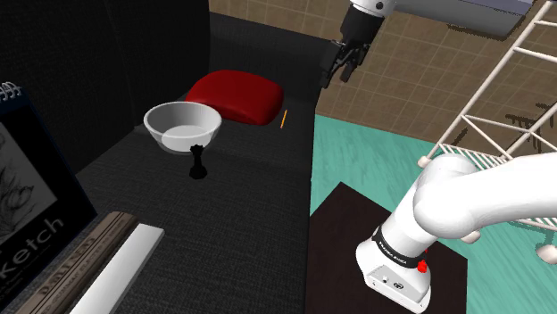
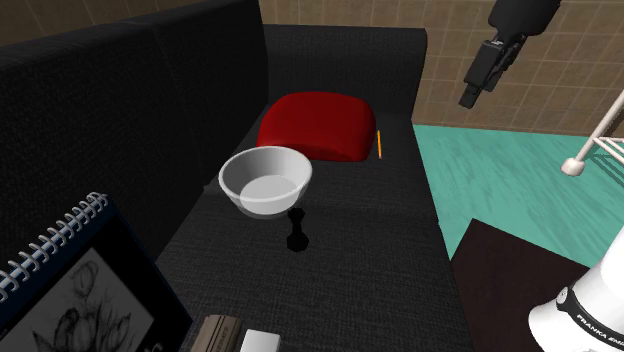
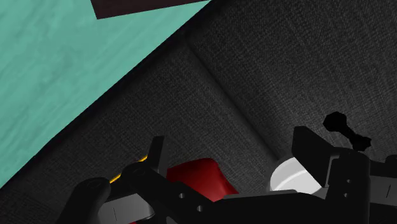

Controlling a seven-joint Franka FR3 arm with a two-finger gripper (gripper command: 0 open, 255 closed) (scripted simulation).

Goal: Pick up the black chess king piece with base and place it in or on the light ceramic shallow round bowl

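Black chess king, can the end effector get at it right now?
Probably yes. The chess king stands upright on the dark sofa seat with nothing over it; the end effector hangs open, high up. Only the bowl sits close beside it.

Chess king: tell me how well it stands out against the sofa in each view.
Shoulder view: the black chess king barely separates from the dark sofa, its base blending into the seat. Second exterior view: equally low contrast, while the pale bowl reads brightly. Wrist view: a flat black silhouette against grey fabric, no surface detail.
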